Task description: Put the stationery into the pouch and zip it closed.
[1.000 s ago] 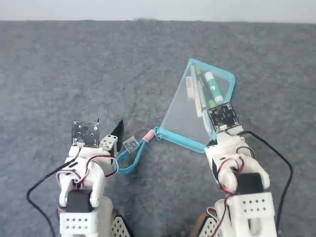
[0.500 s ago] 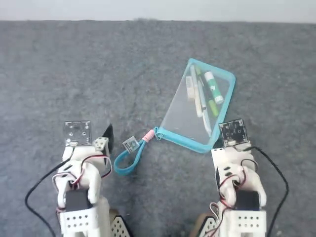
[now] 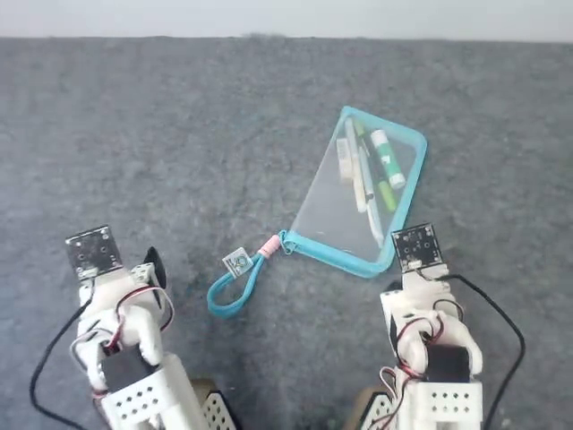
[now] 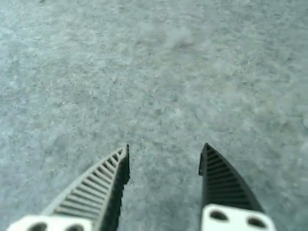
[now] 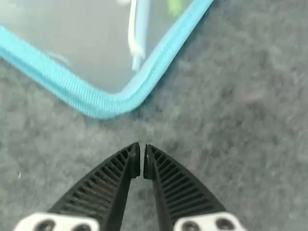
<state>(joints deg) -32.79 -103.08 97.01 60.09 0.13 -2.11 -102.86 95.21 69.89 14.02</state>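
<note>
Grey fuzzy cloth covers the desk (image 3: 179, 116). On it, right of centre, lies the pouch (image 3: 327, 219), flat and clear-sided with a teal zip border. It is set at a slant, so that one corner points toward the near left. Bunched in its far half are a green-and-white marker (image 3: 387, 161), slim pens (image 3: 365, 179) beside it, and a short pale piece (image 3: 344, 161) on their left. A pink pull (image 3: 269, 245) sits at the pouch's near left corner. From it a teal strap (image 3: 231, 291) loops out over the desk, with a small square tag (image 3: 237, 261) lying by the loop.

The left arm (image 3: 116, 322) stands at the near left, well apart from the pouch and the strap. The left tool (image 4: 166, 146) is partly open, with nothing between its ribbed fingers (image 4: 110, 178); bare cloth lies under it.

The right arm (image 3: 430, 340) stands at the near right, its wrist just to the right of the pouch's near right corner. The right tool (image 5: 141, 145) is closed, its two tips all but touching with just a sliver between them, and it holds nothing. It hangs over the cloth just beside a rounded corner of the pouch (image 5: 113, 105), not touching it. Through the clear side there, a white pen end (image 5: 136, 48) shows.
</note>
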